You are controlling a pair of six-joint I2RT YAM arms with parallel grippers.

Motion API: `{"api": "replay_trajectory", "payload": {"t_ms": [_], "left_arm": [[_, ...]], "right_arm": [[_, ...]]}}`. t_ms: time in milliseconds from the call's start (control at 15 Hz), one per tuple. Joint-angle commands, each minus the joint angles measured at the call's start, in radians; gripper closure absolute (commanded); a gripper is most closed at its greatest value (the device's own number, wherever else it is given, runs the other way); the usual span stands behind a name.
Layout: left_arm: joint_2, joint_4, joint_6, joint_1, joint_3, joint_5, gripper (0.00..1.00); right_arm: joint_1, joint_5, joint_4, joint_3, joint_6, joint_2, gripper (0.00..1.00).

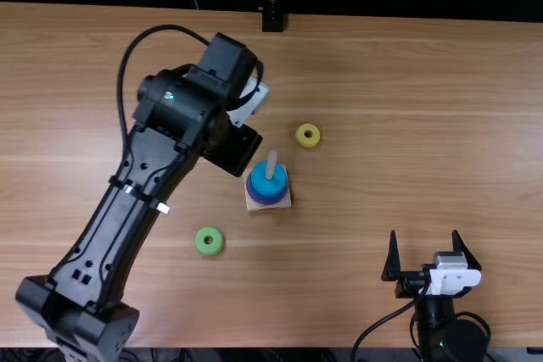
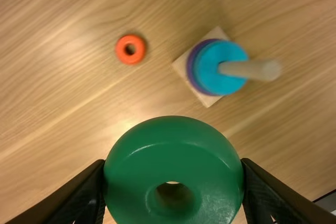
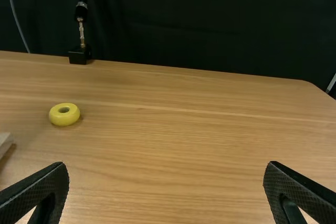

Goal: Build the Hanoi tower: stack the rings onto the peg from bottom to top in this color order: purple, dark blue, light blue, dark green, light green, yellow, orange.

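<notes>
My left gripper [image 1: 248, 103] stands up-left of the peg base [image 1: 258, 206]. In the left wrist view, my left gripper [image 2: 174, 174] is shut on the dark green ring [image 2: 157, 161], held above the table. A light blue ring [image 1: 265, 177] lies around the wooden peg [image 1: 271, 164] over a purple ring [image 2: 194, 66]; I cannot tell whether dark blue lies between. Loose are the light green ring [image 1: 209, 241], yellow ring [image 1: 308, 135] and orange ring [image 2: 130, 49]. My right gripper [image 1: 427, 253] is open at lower right; in its wrist view the gripper [image 3: 166, 174] holds nothing.
The left arm [image 1: 114, 218] stretches over the table's left part, beside the light green ring. A black stand [image 1: 273, 19] is at the table's far edge [image 1: 382, 17]. Bare wood lies between the peg base and the right arm.
</notes>
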Motion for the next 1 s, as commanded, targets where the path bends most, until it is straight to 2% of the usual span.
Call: {"api": "replay_trajectory", "payload": {"t_ms": [0,400,533,933], "left_arm": [[0.038,-0.001,-0.026,-0.027,0.045,0.009,1.0],[0.131,-0.001,-0.037,-0.093,0.137,0.011,1.0],[0.155,-0.001,-0.058,-0.101,0.163,0.009,1.0],[0.196,-0.003,-0.058,-0.127,0.172,0.009,1.0]], "right_arm": [[-0.013,0.002,-0.017,-0.008,-0.002,-0.013,0.0],[-0.013,0.002,-0.017,-0.008,-0.002,-0.013,0.0],[-0.013,0.002,-0.017,-0.008,-0.002,-0.013,0.0],[-0.013,0.002,-0.017,-0.008,-0.002,-0.013,0.0]]}}
